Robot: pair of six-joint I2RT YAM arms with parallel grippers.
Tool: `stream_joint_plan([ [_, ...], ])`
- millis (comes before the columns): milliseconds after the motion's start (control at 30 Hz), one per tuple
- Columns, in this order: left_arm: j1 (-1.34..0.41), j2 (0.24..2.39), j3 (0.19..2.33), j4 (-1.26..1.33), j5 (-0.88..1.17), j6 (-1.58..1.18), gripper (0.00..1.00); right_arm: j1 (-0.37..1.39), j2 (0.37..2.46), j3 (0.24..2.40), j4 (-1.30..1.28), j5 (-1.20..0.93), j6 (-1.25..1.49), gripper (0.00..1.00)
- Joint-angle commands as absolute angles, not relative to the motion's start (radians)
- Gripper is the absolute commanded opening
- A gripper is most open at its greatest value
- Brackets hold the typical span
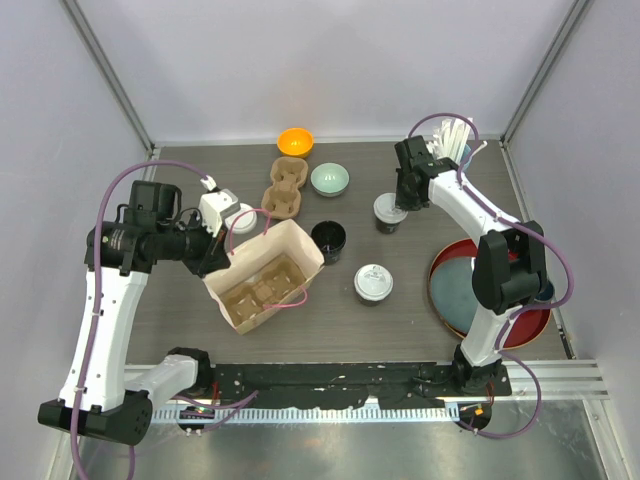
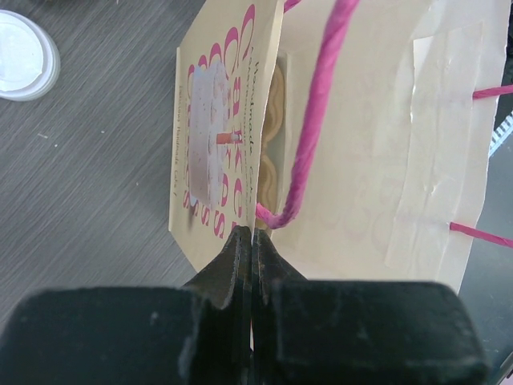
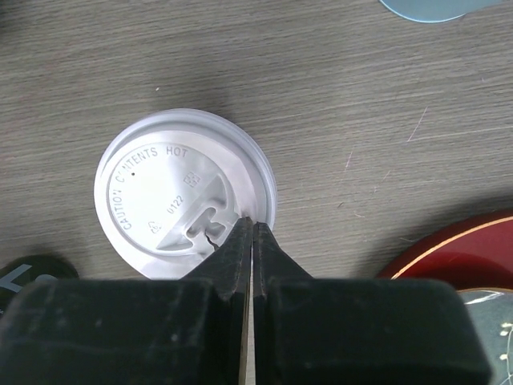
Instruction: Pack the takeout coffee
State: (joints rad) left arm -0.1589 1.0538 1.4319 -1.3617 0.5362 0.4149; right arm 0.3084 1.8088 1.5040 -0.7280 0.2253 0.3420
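Down at the bottom centre of the left wrist view, pinching the rim of the paper bag with the left claw, fingers pressed tight on the paper just beside a pink cord handle. Catching only a sliver of the cardboard carrier through the bag's mouth, with the rest hiding behind the printed wall. Showing the pink lettering on that wall at a slant. Cropping a loose white lid at the upper left edge of that frame, flat on the table.

At the bottom centre of the right wrist view, showing the right claw closed, fingers flat against each other, tips sitting at the near rim of a lidded coffee cup. Failing to show whether those tips are touching the lid or hanging just above it, or nipping any of it. Hiding the cup's black body entirely beneath its white lid.

Toward the upper right of the top view, burying the claw's tips and part of that cup under the right arm. Leaving a second lidded cup standing right of centre, apart from the bag and outside it. Showing a lidless black cup between that one and the bag's upper right corner, its inside too dark to read. Cutting off the red tray behind the right arm near the right edge.
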Motion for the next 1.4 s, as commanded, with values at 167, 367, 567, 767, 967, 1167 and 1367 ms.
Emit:
stream_joint_plan([
  [167,-0.163,1.054,1.440,-1.568,0.572,0.419,0.00,0.308,1.760,1.503,-0.712,0.235,0.313,0.01],
  [367,-0.163,1.055,1.437,-1.562,0.577,0.416,0.00,0.308,1.703,1.483,-0.710,0.219,0.298,0.01],
  [567,-0.163,1.052,1.443,-1.563,0.578,0.416,0.00,0.299,1.689,1.473,-0.703,0.177,0.296,0.01],
  [767,-0.163,1.054,1.445,-1.566,0.578,0.416,0.00,0.282,1.697,1.463,-0.696,0.154,0.296,0.01],
  [967,-0.163,1.058,1.450,-1.566,0.580,0.413,0.00,0.279,1.658,1.456,-0.675,0.135,0.301,0.01],
  [1167,-0.161,1.063,1.447,-1.560,0.591,0.407,0.00,0.278,1.611,1.456,-0.675,0.114,0.305,0.02],
  [1367,-0.163,1.069,1.440,-1.526,0.584,0.374,0.00,0.279,1.552,1.483,-0.724,0.068,0.311,0.01],
])
